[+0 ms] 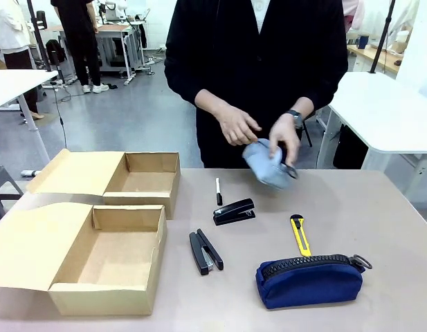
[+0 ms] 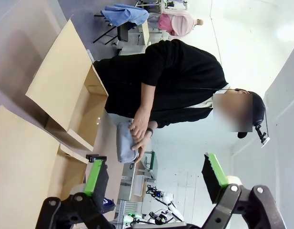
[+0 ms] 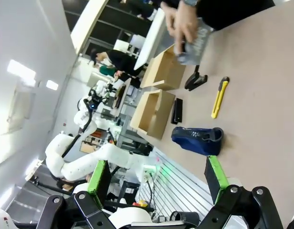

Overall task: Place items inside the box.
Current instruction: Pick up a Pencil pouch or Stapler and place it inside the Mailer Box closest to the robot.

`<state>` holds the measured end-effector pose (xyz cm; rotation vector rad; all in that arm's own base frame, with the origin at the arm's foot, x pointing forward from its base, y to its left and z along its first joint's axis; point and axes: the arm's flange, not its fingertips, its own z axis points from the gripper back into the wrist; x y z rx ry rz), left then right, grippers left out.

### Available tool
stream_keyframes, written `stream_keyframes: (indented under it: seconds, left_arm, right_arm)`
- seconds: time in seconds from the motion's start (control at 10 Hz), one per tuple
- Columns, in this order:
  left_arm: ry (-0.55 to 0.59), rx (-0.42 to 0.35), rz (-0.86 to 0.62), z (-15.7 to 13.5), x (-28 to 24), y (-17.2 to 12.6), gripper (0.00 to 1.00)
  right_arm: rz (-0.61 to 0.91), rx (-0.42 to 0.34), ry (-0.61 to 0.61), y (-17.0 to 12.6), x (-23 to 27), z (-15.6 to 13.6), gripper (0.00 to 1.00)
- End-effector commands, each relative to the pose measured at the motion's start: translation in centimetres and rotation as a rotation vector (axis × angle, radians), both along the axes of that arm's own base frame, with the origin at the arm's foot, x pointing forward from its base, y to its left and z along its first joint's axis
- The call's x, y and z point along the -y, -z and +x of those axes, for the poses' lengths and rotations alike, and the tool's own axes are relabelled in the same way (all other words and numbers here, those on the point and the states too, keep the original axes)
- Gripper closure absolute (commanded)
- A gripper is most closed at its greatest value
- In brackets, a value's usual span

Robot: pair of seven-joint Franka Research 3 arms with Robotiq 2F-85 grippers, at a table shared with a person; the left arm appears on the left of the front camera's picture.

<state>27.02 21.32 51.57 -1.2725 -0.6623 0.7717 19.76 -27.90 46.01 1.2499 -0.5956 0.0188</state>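
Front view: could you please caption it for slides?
Person holds pale blue fabric pouch; larger open tan cardboard box sits nearest.

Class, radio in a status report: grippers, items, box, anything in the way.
Left gripper, right gripper open, empty. Box open, empty; stapler, second stapler, marker, utility knife, navy pouch on table. Person's hands hold pale blue pouch at far edge.
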Motion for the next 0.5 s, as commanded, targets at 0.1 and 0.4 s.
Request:
stream_keyframes:
  seconds: [0.1, 0.4]
  left_arm:
    - [0.003, 0.027, 0.006, 0.0, 0.0, 0.0, 0.0]
    - [0.003, 0.027, 0.006, 0.0, 0.0, 0.0, 0.0]
  right_arm:
    - [-0.13, -0.039, 0.052, -0.9, -2.5, 0.6, 0.0]
    - [-0.356, -0.053, -0.052, -2.1, -7.8, 3.1, 0.0]
